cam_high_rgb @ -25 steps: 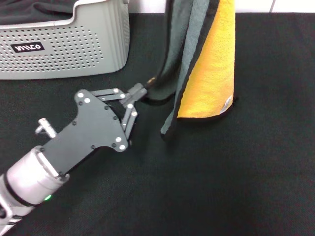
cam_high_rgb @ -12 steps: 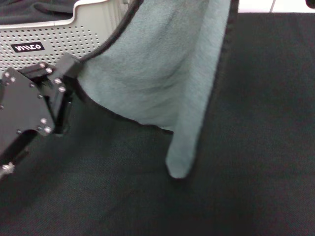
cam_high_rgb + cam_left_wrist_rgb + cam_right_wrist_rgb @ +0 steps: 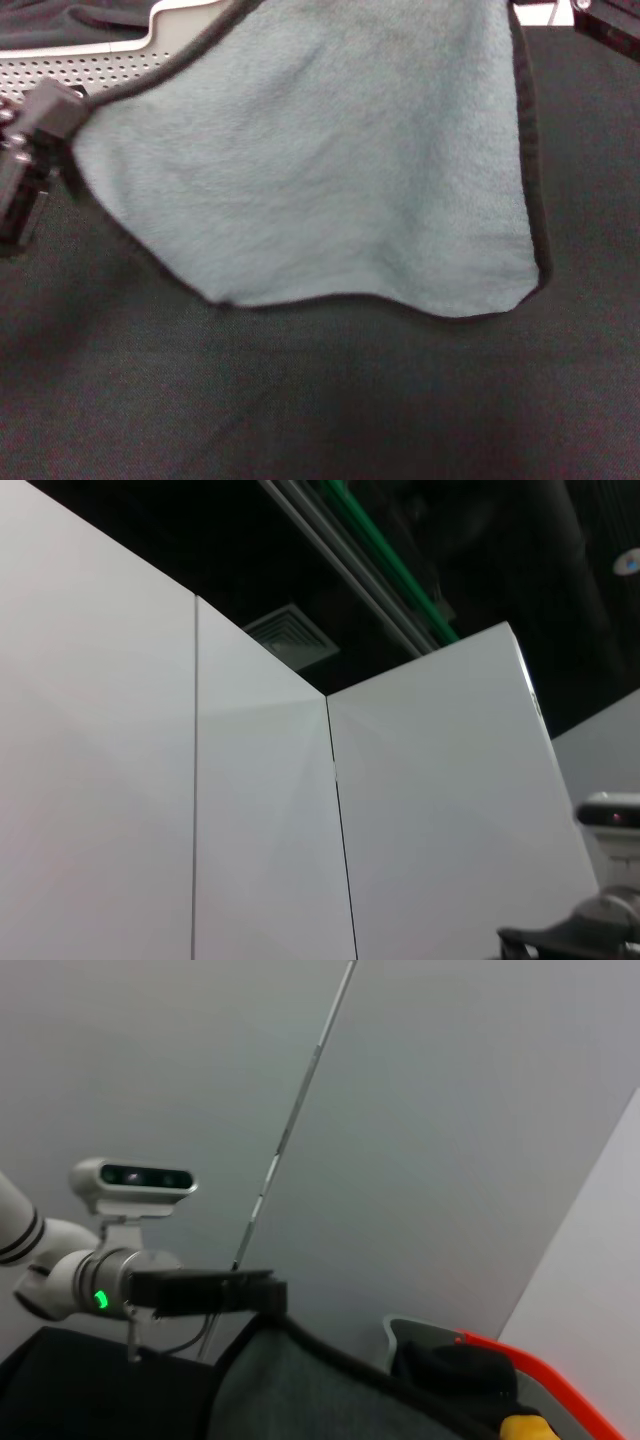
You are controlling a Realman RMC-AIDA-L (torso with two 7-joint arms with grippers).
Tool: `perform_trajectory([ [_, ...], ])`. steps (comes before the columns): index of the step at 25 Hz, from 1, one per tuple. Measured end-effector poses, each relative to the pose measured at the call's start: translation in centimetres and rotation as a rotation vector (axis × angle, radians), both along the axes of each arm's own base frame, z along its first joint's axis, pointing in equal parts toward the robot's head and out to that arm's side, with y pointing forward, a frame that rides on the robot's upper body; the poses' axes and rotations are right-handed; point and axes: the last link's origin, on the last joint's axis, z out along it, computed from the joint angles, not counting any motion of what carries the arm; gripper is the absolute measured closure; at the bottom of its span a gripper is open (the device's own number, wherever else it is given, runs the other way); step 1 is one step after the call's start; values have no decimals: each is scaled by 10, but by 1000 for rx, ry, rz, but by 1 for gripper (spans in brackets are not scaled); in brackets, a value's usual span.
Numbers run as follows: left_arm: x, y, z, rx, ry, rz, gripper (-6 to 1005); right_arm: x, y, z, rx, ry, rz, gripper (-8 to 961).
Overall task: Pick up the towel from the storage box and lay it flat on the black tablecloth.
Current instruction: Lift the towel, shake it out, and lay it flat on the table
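Your towel (image 3: 330,170) hangs spread out above the black tablecloth (image 3: 320,400), its grey-teal face turned toward the head camera and its black stitched edging tracing the curved lower border. One lower corner droops at the right, near the tablecloth; you cannot tell whether it touches. At the left edge of the head view your left gripper (image 3: 35,150) has its fingers clenched on the towel's left corner, pulling that side taut. Your right gripper (image 3: 610,25) shows only as a dark piece at the top right corner, just beside the towel's upper right edge; you cannot tell how its fingers stand. The storage box (image 3: 80,65) sits behind the towel at the top left, its perforated wall and rounded rim partly hidden by the cloth. In the right wrist view the towel's dark edge runs from the left gripper (image 3: 262,1295) across the lower part.
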Motion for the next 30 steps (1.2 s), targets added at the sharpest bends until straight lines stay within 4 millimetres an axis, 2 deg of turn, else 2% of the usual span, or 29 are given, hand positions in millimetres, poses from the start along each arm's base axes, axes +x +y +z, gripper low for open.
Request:
perform_trajectory([
  [6,-1,-4,27,-49,-32,2,1000,9,-13,1,-24,4,-4,952],
  [9,0,-5,37,-91,-42,-3,1000,20,-21,0,-47,7,-26,952],
  [14,3,-9,43,-119,-26,-15,1000,34,-30,-5,-83,8,-66,952],
  [21,9,-9,34,-183,-8,-48,1000,41,-27,-12,-131,21,-88,952],
  [25,11,-8,29,-182,-14,-52,999,31,-23,-5,-92,20,-56,952],
  [30,4,-4,3,-134,-64,-3,999,14,-19,5,-41,8,-8,952],
])
